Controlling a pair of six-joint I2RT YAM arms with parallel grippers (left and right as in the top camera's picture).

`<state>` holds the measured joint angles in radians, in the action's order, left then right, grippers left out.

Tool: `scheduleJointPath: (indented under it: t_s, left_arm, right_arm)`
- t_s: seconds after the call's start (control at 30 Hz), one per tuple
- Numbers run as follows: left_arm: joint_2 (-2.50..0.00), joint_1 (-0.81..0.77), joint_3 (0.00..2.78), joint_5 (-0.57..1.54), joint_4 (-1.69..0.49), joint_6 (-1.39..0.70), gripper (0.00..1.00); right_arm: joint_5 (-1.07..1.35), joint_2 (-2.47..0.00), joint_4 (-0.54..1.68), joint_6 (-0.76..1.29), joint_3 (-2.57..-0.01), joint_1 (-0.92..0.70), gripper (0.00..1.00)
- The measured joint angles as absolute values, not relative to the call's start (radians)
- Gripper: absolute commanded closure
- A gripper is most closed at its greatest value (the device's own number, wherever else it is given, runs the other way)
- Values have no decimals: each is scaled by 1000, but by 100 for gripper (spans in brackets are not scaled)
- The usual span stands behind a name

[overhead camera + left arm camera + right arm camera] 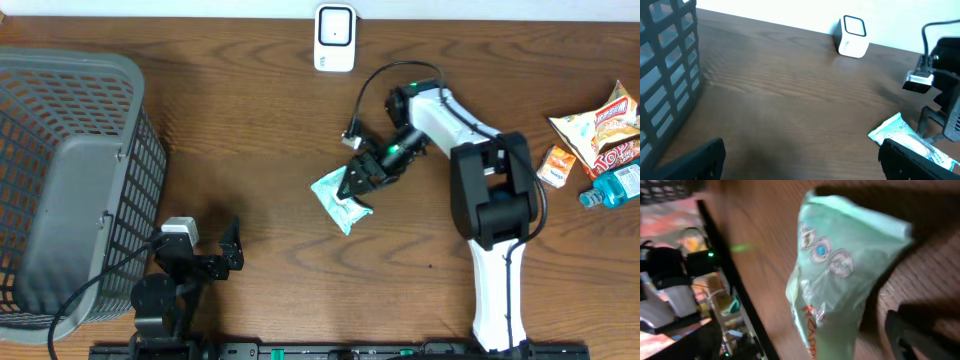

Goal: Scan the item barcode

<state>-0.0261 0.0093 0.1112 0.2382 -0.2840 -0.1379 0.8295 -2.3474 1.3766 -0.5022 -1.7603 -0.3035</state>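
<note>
The right gripper [358,181] is spread wide, empty, over the teal packet [338,200]: an edge should be pinched, barcode kept uncovered.

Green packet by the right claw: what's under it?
The green packet lies on the wooden table; only bare wood shows around its edges. Its underside, and anything pinned beneath it, is covered and cannot be seen.

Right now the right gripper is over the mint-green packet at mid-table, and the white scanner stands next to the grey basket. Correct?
No. The white scanner stands at the table's far edge, well away from the grey basket, as the overhead view shows. The right gripper is over the mint-green packet.
</note>
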Motion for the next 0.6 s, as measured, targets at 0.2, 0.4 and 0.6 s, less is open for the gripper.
scheduleJointPath:
  t_s: [0.2, 0.4, 0.6]
  left_arm:
    - [-26, 9, 111, 238, -284, -138, 2]
    - [-26, 9, 111, 238, -284, -138, 2]
    - [-26, 9, 111, 238, -284, -138, 2]
  right_arm:
    - [649, -2321, 1394, -333, -1913, -348, 1]
    - [363, -2189, 1319, -131, -1939, -472, 20]
    - [89, -2149, 1284, 52, -1913, -678, 19]
